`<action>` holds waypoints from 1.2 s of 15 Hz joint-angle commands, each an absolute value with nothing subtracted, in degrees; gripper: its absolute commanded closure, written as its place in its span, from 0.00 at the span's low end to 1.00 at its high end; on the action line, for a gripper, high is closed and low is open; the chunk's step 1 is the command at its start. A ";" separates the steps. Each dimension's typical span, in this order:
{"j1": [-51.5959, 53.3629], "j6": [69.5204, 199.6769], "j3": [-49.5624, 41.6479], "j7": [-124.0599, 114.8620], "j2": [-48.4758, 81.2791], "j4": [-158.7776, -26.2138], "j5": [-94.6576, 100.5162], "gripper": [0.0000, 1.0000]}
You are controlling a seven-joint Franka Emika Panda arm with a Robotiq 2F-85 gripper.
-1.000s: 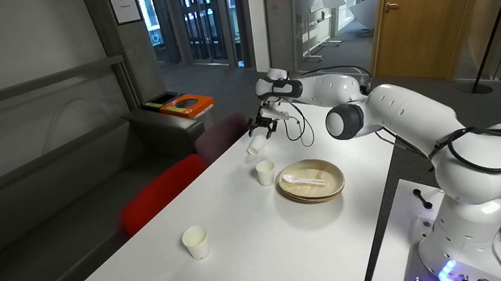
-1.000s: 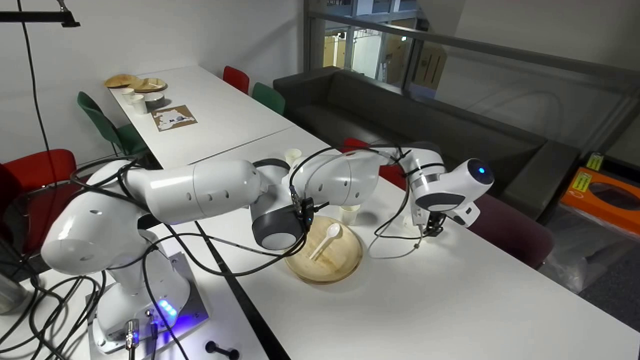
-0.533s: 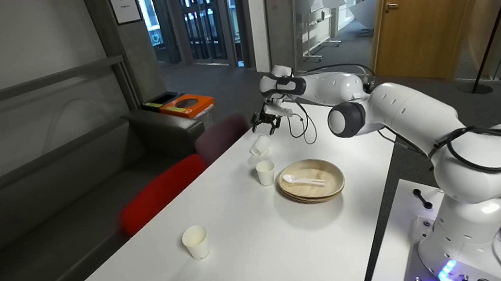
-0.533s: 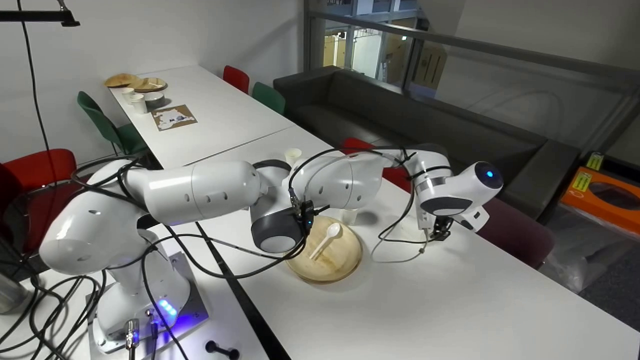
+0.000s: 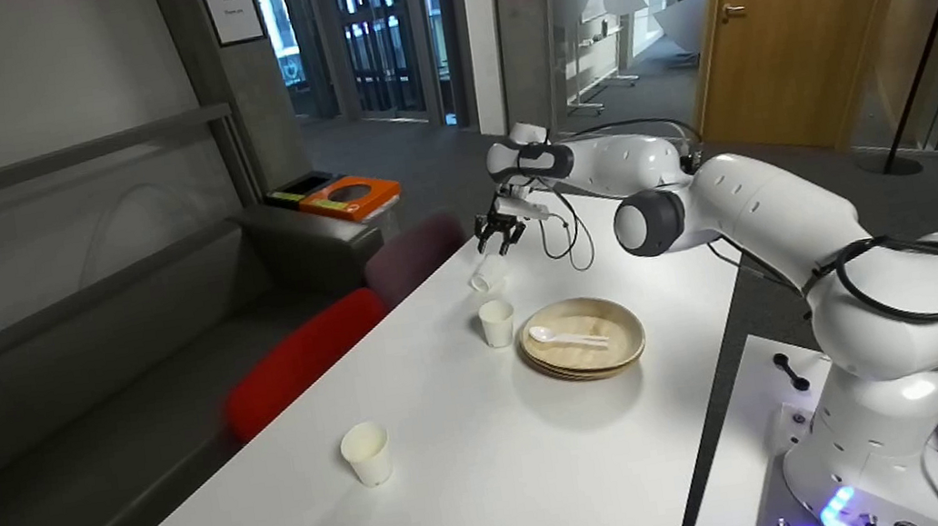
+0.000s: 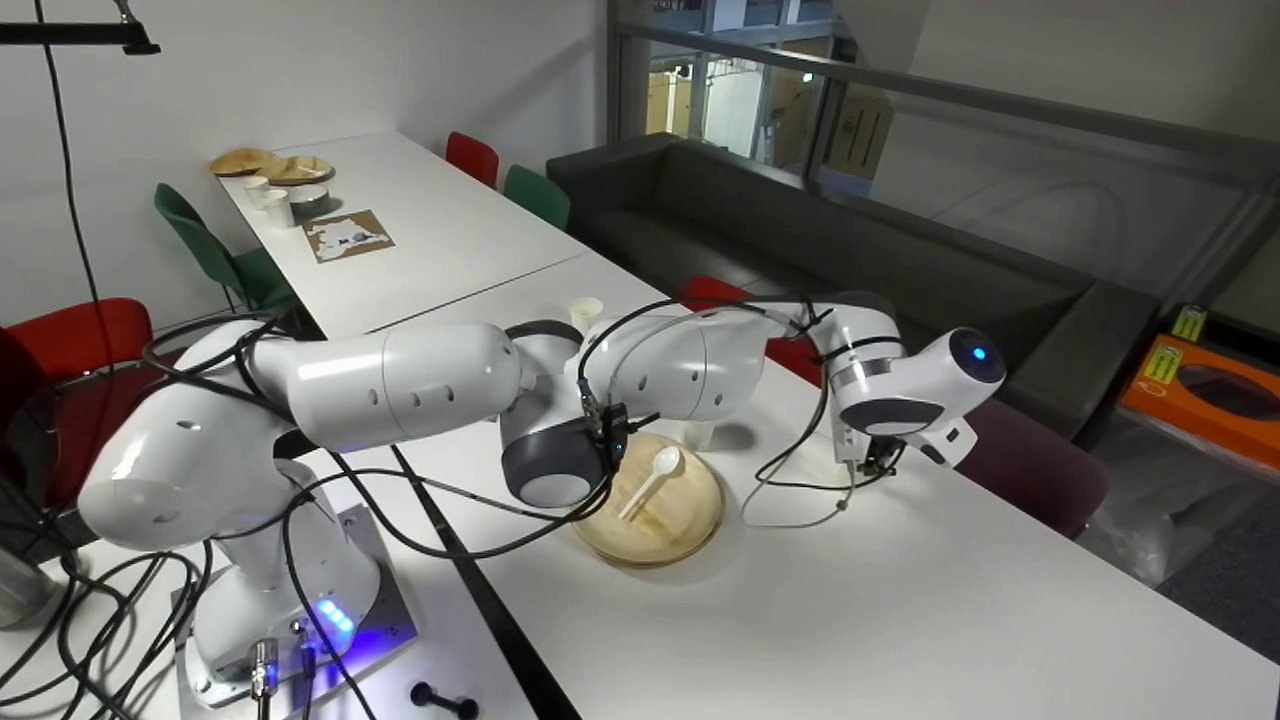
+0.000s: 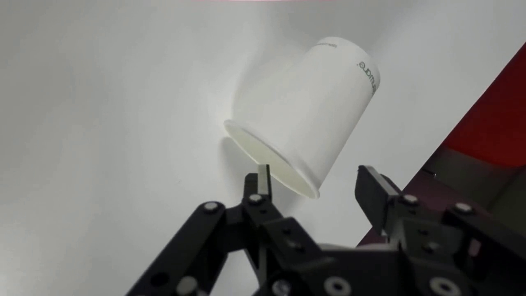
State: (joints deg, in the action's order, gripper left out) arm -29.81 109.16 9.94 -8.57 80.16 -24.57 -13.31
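Observation:
A white paper cup (image 7: 308, 98) lies on its side on the white table in the wrist view, its open mouth toward my gripper (image 7: 313, 167). The gripper is open and holds nothing. One fingertip overlaps the cup's mouth in the picture; the other is apart, beyond the rim. Whether the first finger touches the cup or is inside it, I cannot tell. In an exterior view the gripper (image 5: 493, 250) points down just above the lying cup (image 5: 487, 274). In an exterior view the fingers (image 6: 880, 458) are mostly hidden by the wrist and cables.
An upright white cup (image 5: 498, 324) stands near the stacked wooden plates (image 5: 579, 312), which carry white plastic cutlery (image 5: 567, 338). Another upright cup (image 5: 367, 453) stands farther along the table. A red chair (image 5: 308, 359) and a maroon chair (image 5: 413, 257) border the table edge.
In the exterior views the gripper has shifted slightly to the right from a second ago, and the lying cup has moved slightly too. The fingers have since drawn somewhat closer together.

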 commanded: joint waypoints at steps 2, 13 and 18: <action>-29.88 106.68 10.96 -9.12 78.95 -26.88 -14.20 0.56; -29.53 109.33 10.03 -12.27 79.95 -24.04 -14.77 0.99; -27.56 122.97 6.37 -12.10 79.31 -18.86 -12.77 0.99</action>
